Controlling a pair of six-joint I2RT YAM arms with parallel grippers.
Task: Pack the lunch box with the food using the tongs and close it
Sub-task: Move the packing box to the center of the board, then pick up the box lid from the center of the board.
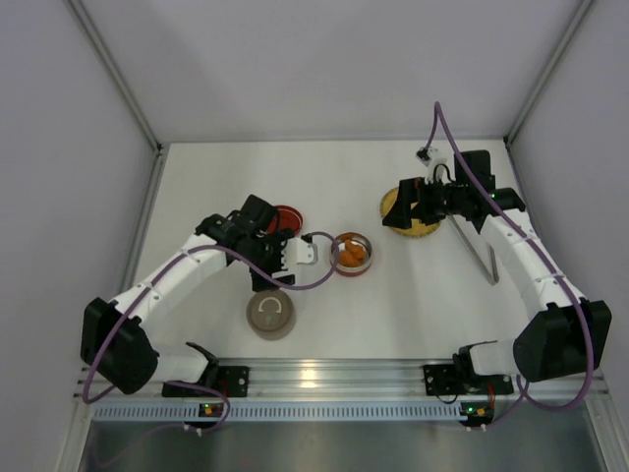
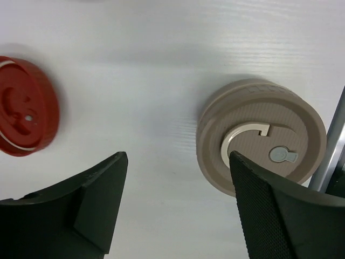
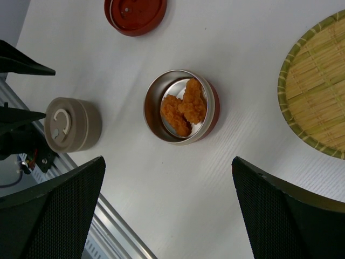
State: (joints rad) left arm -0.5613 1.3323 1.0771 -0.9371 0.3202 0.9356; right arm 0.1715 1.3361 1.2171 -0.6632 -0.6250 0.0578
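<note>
Both my claws hold nothing. My left claw (image 2: 178, 162) hangs over the table (image 1: 393, 315) with its jaws apart, between the red lid (image 2: 27, 108) and the beige tin (image 2: 261, 143), which already wears its lid. My right claw (image 3: 167, 167) is spread wide too, up by the plate (image 3: 318, 86).

The tongs (image 1: 477, 252) lie flat on the table just beside my right arm, well apart from either claw. The orange chunks (image 3: 183, 107) sit inside the red tin (image 3: 211, 116), which is open in the middle of the table. I can see no rolls anywhere, and what shows of the plate is bare.

I judge the packing itself done and the closing half done: one tin is shut, one is not. The next move should fall to my left claw, which is nearest the red lid. It must drop over the lid, pinch it by the rim, carry it level to the red tin and seat it square, so it does not catch on the rim or tip the tin.
</note>
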